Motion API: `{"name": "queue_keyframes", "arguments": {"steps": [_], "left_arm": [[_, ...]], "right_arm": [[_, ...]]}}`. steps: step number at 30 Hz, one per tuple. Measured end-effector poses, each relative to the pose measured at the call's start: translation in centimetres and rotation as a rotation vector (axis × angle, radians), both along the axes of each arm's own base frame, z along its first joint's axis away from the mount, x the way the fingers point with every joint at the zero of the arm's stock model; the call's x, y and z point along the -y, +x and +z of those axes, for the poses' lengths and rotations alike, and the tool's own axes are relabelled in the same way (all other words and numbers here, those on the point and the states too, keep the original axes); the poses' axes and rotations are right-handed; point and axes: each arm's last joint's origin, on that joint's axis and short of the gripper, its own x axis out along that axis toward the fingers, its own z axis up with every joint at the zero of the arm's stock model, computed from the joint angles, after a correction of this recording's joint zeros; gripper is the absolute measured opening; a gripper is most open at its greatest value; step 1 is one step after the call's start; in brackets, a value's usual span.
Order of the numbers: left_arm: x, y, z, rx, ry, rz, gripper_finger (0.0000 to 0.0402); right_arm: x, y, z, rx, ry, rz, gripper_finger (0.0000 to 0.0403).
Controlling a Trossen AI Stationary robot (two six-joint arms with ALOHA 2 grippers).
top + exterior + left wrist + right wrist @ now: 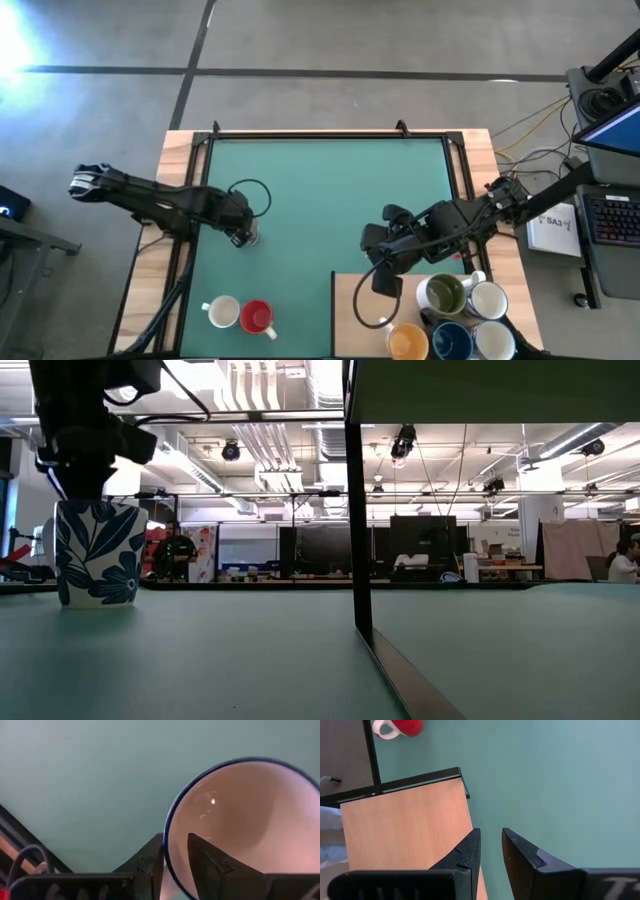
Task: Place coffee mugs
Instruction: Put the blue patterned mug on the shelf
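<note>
A white mug with a blue leaf pattern and a blue rim [97,553] stands left of the green mat's middle [330,190], its base on the mat. My left gripper [245,235] comes down on it from above, closing on its wall. A white mug [222,312] and a red mug [257,318] stand on the mat near the front edge. Several more mugs, among them an olive-lined one [443,295], an orange one [407,342] and a dark blue one [450,342], stand on the wooden tray [355,300]. My right gripper [490,840] hovers above the tray's left edge, open a little, with nothing between its fingers. My left gripper straddles the patterned mug's wall at the rim [167,845], one finger [210,865] inside the mug and the other [147,862] outside. The fingers point steeply down from above. The mug stands upright with its base on the mat.
The wooden tray with its black frame [415,779] fills the front right corner. A black post [355,510] rises in the middle of the low view. Cables loop beside both arms [255,190]. Bare mat lies in the middle and toward the far edge.
</note>
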Motion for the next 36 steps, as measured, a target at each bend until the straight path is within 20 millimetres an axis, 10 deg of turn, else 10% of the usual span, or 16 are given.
{"name": "queue_keyframes", "arguments": {"steps": [17,36], "left_arm": [[0.2,2.4,3.5,0.209,0.043,0.016,0.0007],[0.9,13.3,10.3,0.430,0.396,0.002,0.0007]], "right_arm": [[0.2,-0.1,0.0,0.002,-0.025,-0.004,0.0068],[5.5,3.8,0.6,0.254,-0.118,-0.314,0.0112]]}}
